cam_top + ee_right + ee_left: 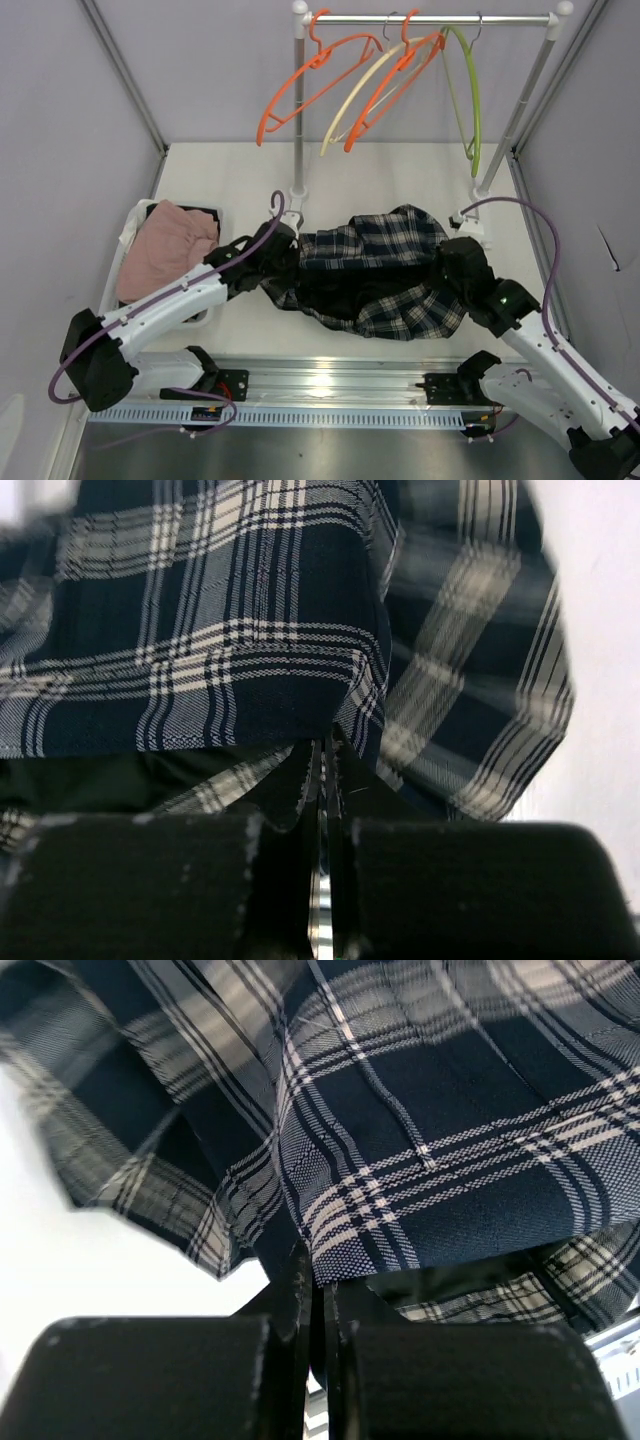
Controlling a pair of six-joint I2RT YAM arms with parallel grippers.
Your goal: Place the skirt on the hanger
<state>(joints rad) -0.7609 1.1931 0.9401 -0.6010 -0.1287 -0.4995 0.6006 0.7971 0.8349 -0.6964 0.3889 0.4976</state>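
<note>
The skirt (375, 265) is dark navy plaid with white stripes, stretched between my two grippers over the middle of the table. My left gripper (283, 243) is shut on the skirt's left edge; in the left wrist view the plaid cloth (420, 1130) runs into the closed jaws of that gripper (318, 1272). My right gripper (452, 256) is shut on the skirt's right edge, and the right wrist view shows cloth (230, 630) pinched at this gripper (322, 752). Several hangers hang on the rail at the back, among them an orange hanger (310, 85).
A cream hanger (362, 95), a second orange one (395, 85) and a green one (470, 100) hang from the metal rail (430, 18). Rack posts (298, 110) stand behind the skirt. A white basket (135, 225) with pink cloth (168, 248) sits at left.
</note>
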